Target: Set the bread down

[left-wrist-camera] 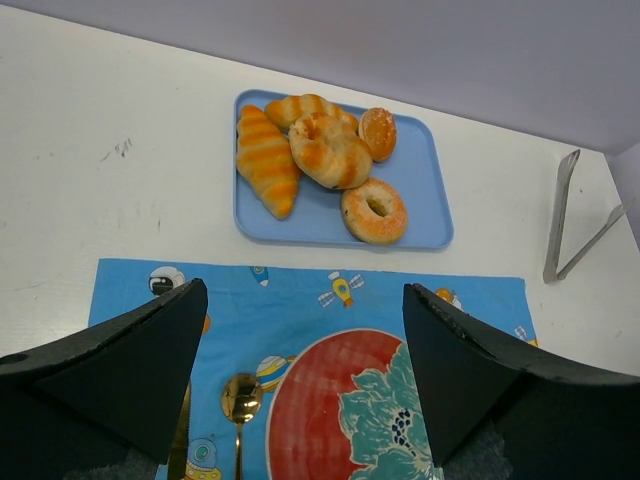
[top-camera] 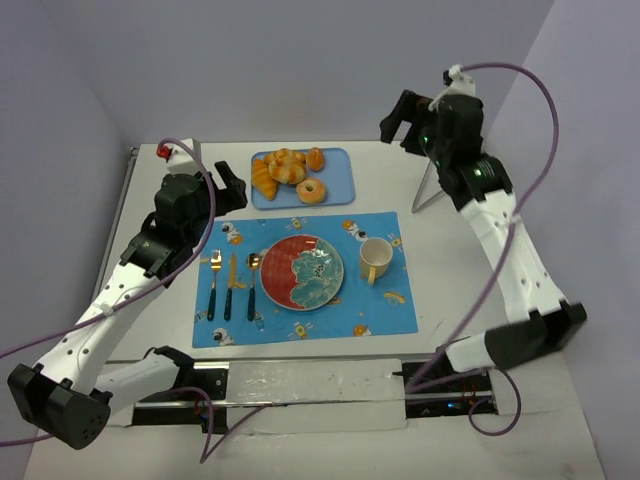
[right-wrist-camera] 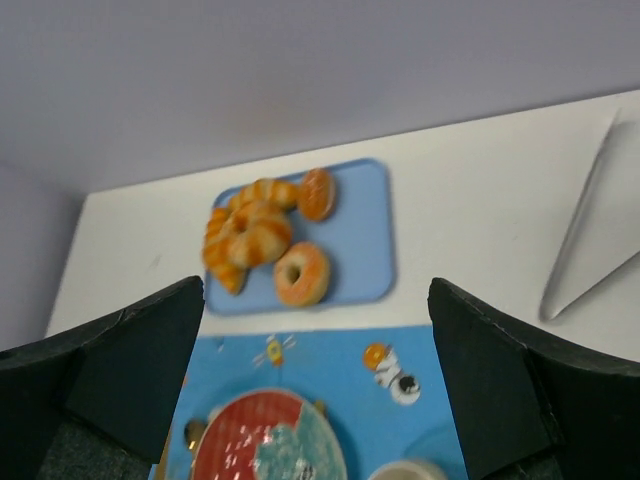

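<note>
The ring-shaped bread [top-camera: 311, 190] lies at the front right of the blue tray [top-camera: 338, 172], beside croissants and buns. It also shows in the left wrist view [left-wrist-camera: 374, 210] and the right wrist view [right-wrist-camera: 302, 274]. The red and teal plate [top-camera: 303, 273] sits on the blue placemat [top-camera: 380, 310]. My left gripper [top-camera: 236, 190] is open and empty, just left of the tray. My right gripper [top-camera: 397, 125] is open and empty, raised above the table's far right.
A yellow cup [top-camera: 375, 259] stands right of the plate. A fork, knife and spoon [top-camera: 232, 285] lie left of it. Metal tongs [top-camera: 432, 188] lie right of the tray. Croissants [left-wrist-camera: 266, 158] and buns [left-wrist-camera: 330, 150] fill the tray's left part.
</note>
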`<state>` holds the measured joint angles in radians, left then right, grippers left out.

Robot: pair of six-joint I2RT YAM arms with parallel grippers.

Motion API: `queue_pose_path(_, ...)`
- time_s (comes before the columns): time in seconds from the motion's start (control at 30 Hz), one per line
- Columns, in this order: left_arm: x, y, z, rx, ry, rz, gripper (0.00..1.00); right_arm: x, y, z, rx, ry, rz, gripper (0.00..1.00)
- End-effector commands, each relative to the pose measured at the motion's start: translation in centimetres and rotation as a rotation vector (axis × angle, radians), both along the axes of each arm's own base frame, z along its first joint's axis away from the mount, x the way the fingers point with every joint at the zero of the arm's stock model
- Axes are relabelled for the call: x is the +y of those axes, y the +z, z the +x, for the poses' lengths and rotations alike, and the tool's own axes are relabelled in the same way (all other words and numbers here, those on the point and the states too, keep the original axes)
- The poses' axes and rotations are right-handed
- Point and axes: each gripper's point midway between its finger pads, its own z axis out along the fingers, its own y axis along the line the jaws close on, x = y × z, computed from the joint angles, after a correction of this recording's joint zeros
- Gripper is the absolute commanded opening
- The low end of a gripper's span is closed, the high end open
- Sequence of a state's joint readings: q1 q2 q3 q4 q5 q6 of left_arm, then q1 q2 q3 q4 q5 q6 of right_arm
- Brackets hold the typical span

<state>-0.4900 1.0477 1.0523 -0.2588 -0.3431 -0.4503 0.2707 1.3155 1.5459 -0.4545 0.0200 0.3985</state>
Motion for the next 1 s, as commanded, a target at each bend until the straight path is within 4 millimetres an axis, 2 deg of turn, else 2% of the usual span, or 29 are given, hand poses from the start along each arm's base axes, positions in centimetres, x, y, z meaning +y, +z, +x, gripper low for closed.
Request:
queue_pose_path(0.0,0.0,2.3,0.5,-0.038,-0.014,-0.058,0.89,-4.4,-4.3,4.3,0.161,-0.263,-0.180,1.00)
queue_pose_path(0.03,0.0,2.2,0.6,-0.035,-0.013,-0.061,0.89,-5.2,-3.5,5.3,0.150,-0.296,-0.170,1.00)
queue_pose_path(0.07,0.1,2.2,0.6,-0.033,-0.011,-0.062,0.89,-5.4,-5.6,7.0,0.202,-0.315,-0.177,1.00)
queue_pose_path(0.1,0.1,2.2,0.6,-0.034,-0.016,-0.064,0.89,-6.1,-5.6,7.9,0.210,-0.331,-0.164,1.00)
queue_pose_path(0.13,0.1,2.2,0.6,-0.034,-0.014,-0.062,0.89,-6.1,-7.8,9.4,0.259,-0.338,-0.163,1.00)
queue_pose_path(0.2,0.2,2.4,0.5,-0.037,-0.016,-0.064,0.89,-6.6,-8.0,10.7,0.279,-0.349,-0.150,0.99)
queue_pose_path(0.23,0.1,2.5,0.3,-0.040,-0.020,-0.066,0.89,-7.2,-10.1,11.9,0.327,-0.368,-0.154,0.98)
queue_pose_path(0.27,0.0,2.7,0.3,-0.044,-0.025,-0.070,0.89,-7.6,-10.6,12.5,0.339,-0.378,-0.151,0.98)
queue_pose_path(0.3,0.0,2.9,0.2,-0.048,-0.027,-0.071,0.89,-7.9,-10.3,13.0,0.342,-0.381,-0.144,0.98)
queue_pose_path(0.33,0.1,3.0,0.2,-0.052,-0.026,-0.072,0.89,-8.5,-12.5,14.0,0.392,-0.384,-0.143,0.96)
queue_pose_path(0.4,0.4,3.1,0.1,-0.054,-0.017,-0.068,0.89,-9.5,-13.2,14.6,0.419,-0.403,-0.156,0.95)
queue_pose_path(0.43,0.4,3.2,0.1,-0.053,-0.014,-0.066,0.89,-10.2,-14.9,15.1,0.455,-0.415,-0.163,0.95)
queue_pose_path(0.5,0.3,3.2,0.1,-0.051,-0.020,-0.068,0.89,-10.8,-16.1,15.4,0.481,-0.418,-0.165,0.94)
queue_pose_path(0.53,0.3,3.2,0.1,-0.050,-0.021,-0.070,0.89,-10.9,-17.5,15.7,0.508,-0.419,-0.170,0.94)
queue_pose_path(0.7,0.1,3.1,0.1,-0.042,-0.034,-0.080,0.89,-12.0,-22.9,15.5,0.622,-0.439,-0.189,0.95)
queue_pose_path(0.97,0.1,2.8,0.4,-0.028,-0.035,-0.081,0.89,-13.6,-27.8,15.5,0.717,-0.463,-0.191,0.95)
